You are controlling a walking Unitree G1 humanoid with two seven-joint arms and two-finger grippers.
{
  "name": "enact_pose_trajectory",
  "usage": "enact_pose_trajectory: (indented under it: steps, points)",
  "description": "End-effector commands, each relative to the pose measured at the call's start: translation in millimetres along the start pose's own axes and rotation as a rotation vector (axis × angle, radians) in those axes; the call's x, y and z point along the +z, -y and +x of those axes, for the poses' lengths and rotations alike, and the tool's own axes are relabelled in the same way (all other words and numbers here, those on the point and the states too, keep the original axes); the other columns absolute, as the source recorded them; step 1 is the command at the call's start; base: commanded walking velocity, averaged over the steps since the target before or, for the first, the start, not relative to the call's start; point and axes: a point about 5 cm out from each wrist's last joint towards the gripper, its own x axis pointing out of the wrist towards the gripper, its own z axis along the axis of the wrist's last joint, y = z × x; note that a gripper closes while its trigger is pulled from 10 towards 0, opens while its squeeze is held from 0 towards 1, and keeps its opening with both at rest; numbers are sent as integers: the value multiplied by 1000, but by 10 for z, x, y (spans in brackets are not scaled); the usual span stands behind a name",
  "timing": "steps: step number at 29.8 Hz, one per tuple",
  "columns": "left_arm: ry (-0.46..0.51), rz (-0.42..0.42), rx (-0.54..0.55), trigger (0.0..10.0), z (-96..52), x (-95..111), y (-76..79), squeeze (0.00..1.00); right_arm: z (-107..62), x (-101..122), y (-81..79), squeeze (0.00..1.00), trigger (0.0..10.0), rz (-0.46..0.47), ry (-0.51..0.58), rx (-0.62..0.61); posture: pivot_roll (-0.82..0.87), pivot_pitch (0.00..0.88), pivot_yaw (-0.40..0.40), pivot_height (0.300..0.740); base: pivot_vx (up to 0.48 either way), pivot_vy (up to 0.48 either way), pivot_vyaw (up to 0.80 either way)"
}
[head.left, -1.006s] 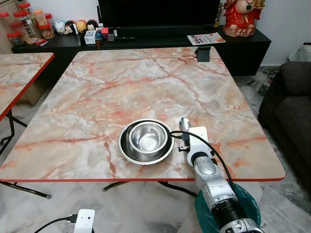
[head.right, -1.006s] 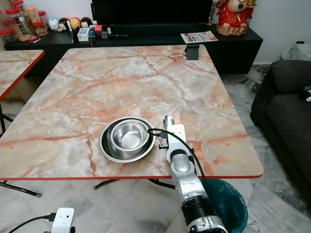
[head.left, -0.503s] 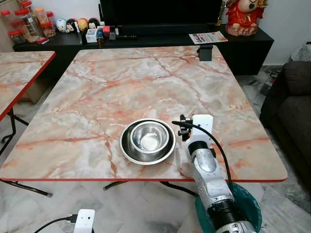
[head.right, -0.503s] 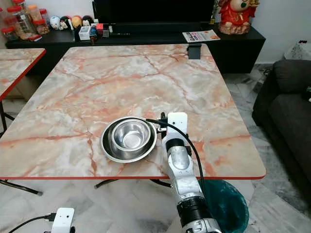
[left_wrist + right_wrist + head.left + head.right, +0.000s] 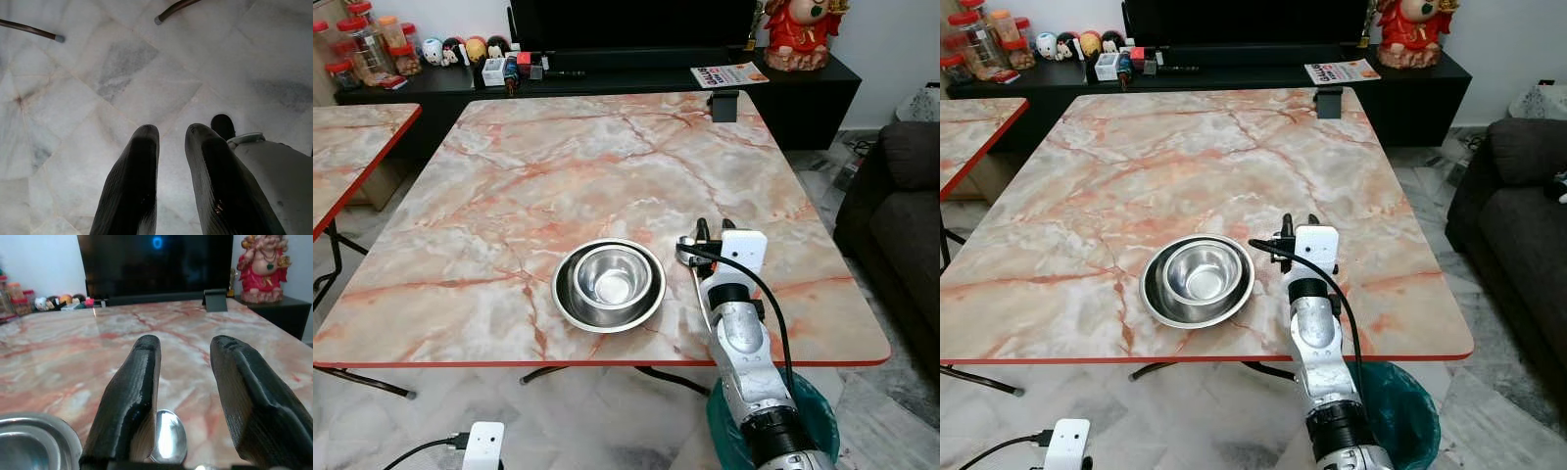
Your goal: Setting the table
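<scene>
A steel bowl [image 5: 612, 275] sits inside a steel plate [image 5: 567, 302] near the front edge of the marble table [image 5: 558, 166]. My right gripper [image 5: 715, 230] hovers low over the table just right of the plate. It is open, its two black fingers [image 5: 139, 382] spread apart. A steel spoon [image 5: 168, 440] lies on the marble beneath the gap between them, close to the plate's rim [image 5: 29, 423]; nothing is pinched. My left gripper [image 5: 172, 129] hangs idle over the tiled floor with a narrow gap between its fingers.
A small black stand [image 5: 724, 106] is at the table's far right edge. A second marble table [image 5: 352, 147] is on the left, a dark sofa [image 5: 901, 215] on the right, a teal bin [image 5: 803, 411] under my right arm. Jars and figures line the black console [image 5: 607, 78].
My right gripper has risen from the table and turned. The spoon's head, seen ahead of the gripper a second ago, now lies under it.
</scene>
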Motion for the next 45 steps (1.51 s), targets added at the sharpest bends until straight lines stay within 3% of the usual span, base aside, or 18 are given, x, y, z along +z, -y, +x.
enact_pose_trajectory:
  steps: [1,23,29,38,45]
  points:
    - [-14,-13,-1,10000,-9,-40,-11,0,3,5,-27,0,10000,13,7,7,-12,48,38,740,0,480,0]
    - [-11,7,-1,10000,-4,-27,-35,0,7,37,-36,0,10000,23,40,22,-14,22,31,740,0,480,0]
    - [-12,4,1,10000,-5,-30,-33,0,-19,63,-84,0,10000,-12,69,72,-14,36,30,740,0,469,0]
    - [-15,-3,6,10000,-8,-40,-28,0,-83,-36,-65,0,10000,-32,35,91,-12,45,32,740,0,448,0]
    - [-15,-3,8,10000,-9,-42,-27,0,-217,-233,19,0,10000,-62,-37,118,-14,52,31,740,0,442,0]
